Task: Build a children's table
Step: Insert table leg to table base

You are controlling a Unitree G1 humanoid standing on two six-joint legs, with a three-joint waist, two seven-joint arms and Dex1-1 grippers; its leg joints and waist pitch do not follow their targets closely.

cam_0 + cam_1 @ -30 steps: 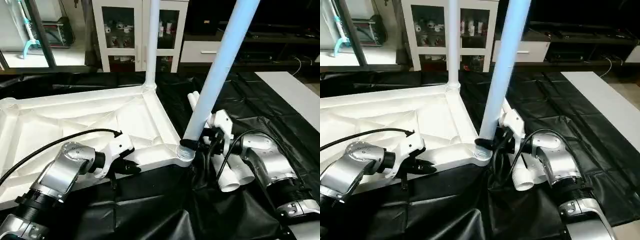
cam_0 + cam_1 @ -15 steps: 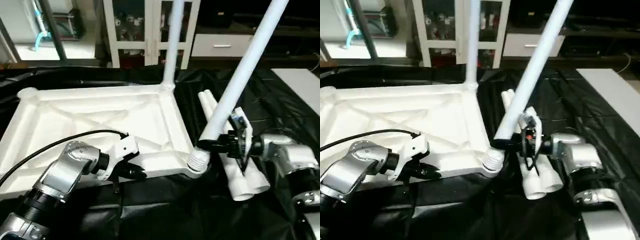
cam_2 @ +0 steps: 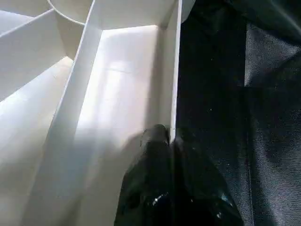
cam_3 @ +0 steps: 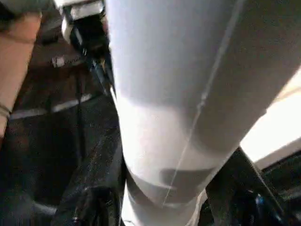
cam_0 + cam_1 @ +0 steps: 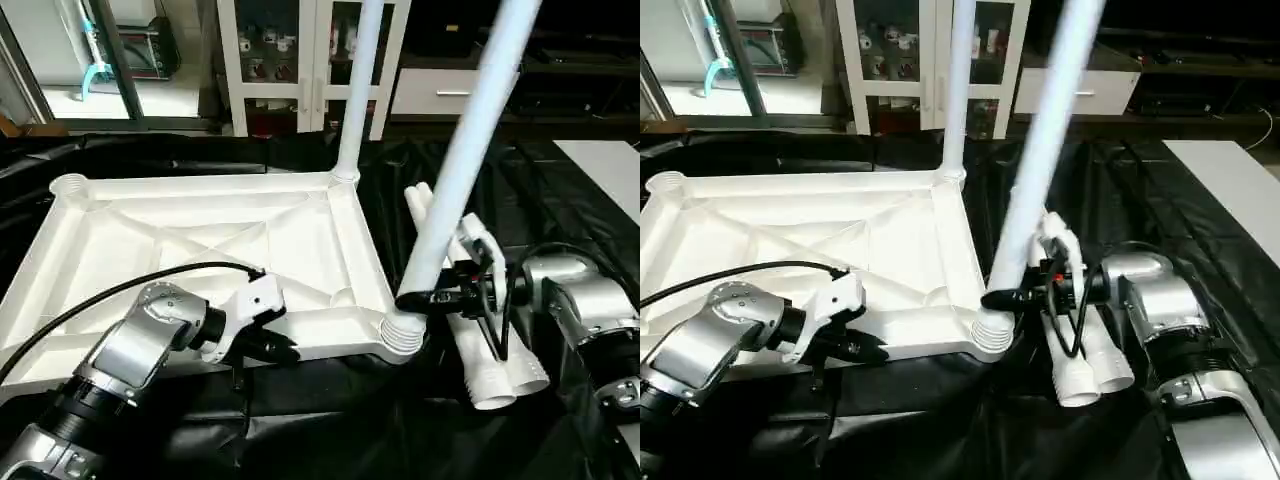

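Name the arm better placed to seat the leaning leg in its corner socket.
Right: its tool already clamps the leaning leg just above the socket. The left tool pinches the tabletop rim, steadying it.

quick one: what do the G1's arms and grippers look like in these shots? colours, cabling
Both forearms are silver metal with black ribbed collars. A white housing joins each wrist to two glossy black tapered fingers, left gripper and right gripper. A black cable arcs over the left forearm; black cables loop at the right wrist.

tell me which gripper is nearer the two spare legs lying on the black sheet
Right. The right gripper clamps the leaning leg directly beside the spare legs. The left gripper pinches the tabletop rim, across the corner socket from them.
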